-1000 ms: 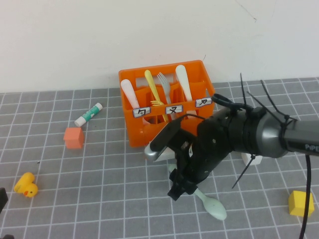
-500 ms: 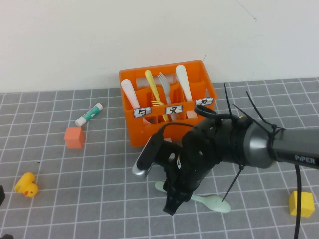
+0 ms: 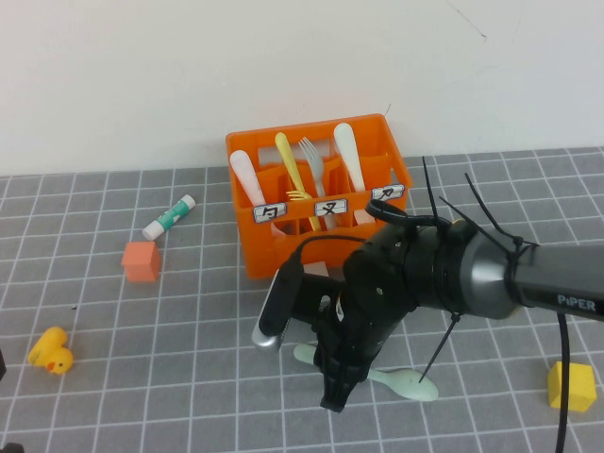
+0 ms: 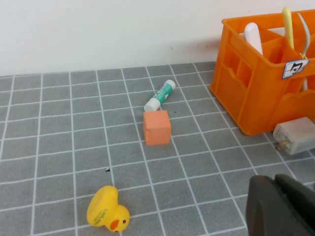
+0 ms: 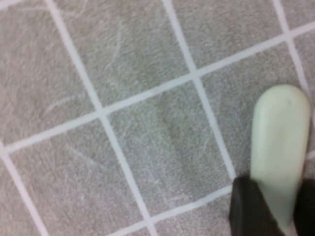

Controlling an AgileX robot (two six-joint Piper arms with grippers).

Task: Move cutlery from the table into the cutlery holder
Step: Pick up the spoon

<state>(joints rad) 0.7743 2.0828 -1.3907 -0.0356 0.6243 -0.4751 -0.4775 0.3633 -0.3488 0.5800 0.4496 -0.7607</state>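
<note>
The right gripper (image 5: pixel 275 209) pinches the pale mint-green plastic spoon (image 5: pixel 279 147) between its dark fingers (image 5: pixel 248 209), lower right; the left gripper (image 4: pixel 280 206) sits closed, empty, raised well above the table.

site: robot test lab | evidence: grid-lined grey table (image 3: pixel 113 321), bare white wall (image 3: pixel 189 75), stray props: rubber duck (image 3: pixel 49 351), toy cubes (image 3: pixel 140 261)

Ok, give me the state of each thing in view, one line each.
Pale mint-green plastic spoon: flat on the table, handle between the right gripper's fingers.
Orange plastic crate: upright, holding yellow fork, grey fork, two white spoons.
Right gripper: down at table, closed on spoon handle.
Left gripper: shut, parked.
</note>
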